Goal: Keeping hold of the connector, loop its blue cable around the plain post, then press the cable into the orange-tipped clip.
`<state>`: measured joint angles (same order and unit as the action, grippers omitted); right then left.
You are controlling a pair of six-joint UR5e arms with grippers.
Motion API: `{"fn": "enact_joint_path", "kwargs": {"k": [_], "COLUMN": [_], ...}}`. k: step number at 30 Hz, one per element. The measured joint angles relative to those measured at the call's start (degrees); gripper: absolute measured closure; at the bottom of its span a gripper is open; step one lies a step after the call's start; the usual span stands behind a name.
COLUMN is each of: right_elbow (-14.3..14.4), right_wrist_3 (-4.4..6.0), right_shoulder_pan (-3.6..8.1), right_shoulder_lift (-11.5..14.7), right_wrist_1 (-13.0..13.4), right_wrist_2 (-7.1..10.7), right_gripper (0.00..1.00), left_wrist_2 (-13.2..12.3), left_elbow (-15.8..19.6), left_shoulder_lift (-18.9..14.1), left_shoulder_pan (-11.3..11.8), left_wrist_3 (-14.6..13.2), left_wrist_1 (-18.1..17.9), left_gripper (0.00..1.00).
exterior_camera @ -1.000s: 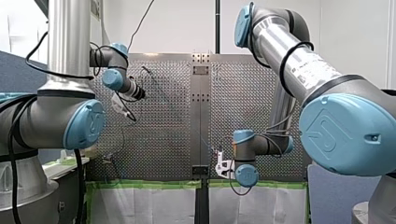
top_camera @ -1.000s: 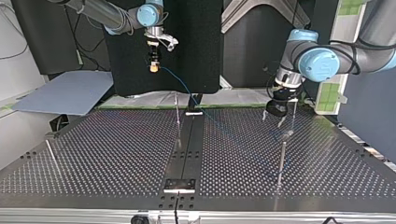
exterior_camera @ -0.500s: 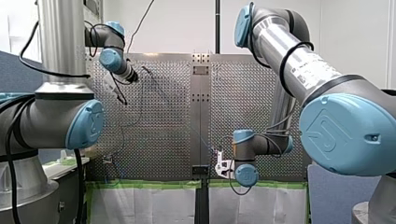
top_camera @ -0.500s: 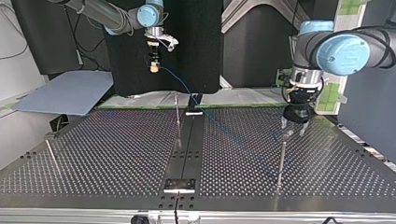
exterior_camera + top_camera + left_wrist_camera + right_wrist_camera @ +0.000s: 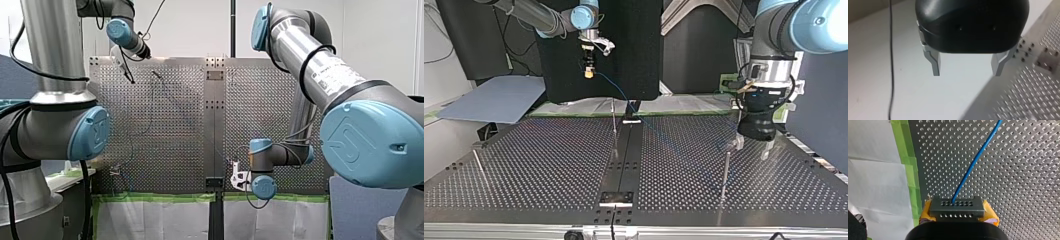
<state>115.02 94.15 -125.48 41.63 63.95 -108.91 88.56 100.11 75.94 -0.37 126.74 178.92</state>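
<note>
The robot's right hand (image 5: 587, 73) hangs over the arms' side of the perforated desk (image 5: 539, 165), a little left of centre in the top view. Its yellow pads (image 5: 989, 213) are clamped on the dark connector (image 5: 956, 207). From the connector the blue cable (image 5: 978, 157) slants down to the desk near the central metal strip (image 5: 626, 155), passing close by a thin upright post (image 5: 614, 122); beyond that I lose it against the holes. The left hand (image 5: 966, 71) hovers at the top view's right, just beside the top of a 2nd post (image 5: 725, 172), its 2 metal fingers (image 5: 934, 61) spread apart with nothing between them. Green tape (image 5: 909, 160) edges the desk beside white sheeting (image 5: 873, 182).
</note>
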Motion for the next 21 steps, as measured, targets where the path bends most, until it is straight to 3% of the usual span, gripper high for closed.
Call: {"fn": "enact_joint_path", "kwargs": {"k": [6,21], "right_elbow": [0.0,0.0], "right_wrist_3": [0.0,0.17], "right_shoulder_pan": [0.01,0.01], "right_shoulder_lift": [0.0,0.0], "right_wrist_1": [-0.2,-0.3], "right_wrist_2": [0.0,0.21], "right_gripper": [1.0,1.0], "left_wrist_2": [2.9,11.2], "left_elbow": [-3.4,-11.8], "left_shoulder_lift": [0.2,6.8], "left_shoulder_pan": [-3.2,-11.6], "left_wrist_3": [-3.4,-11.8], "left_wrist_1": [3.4,11.8], "left_gripper": [0.0,0.0]}}
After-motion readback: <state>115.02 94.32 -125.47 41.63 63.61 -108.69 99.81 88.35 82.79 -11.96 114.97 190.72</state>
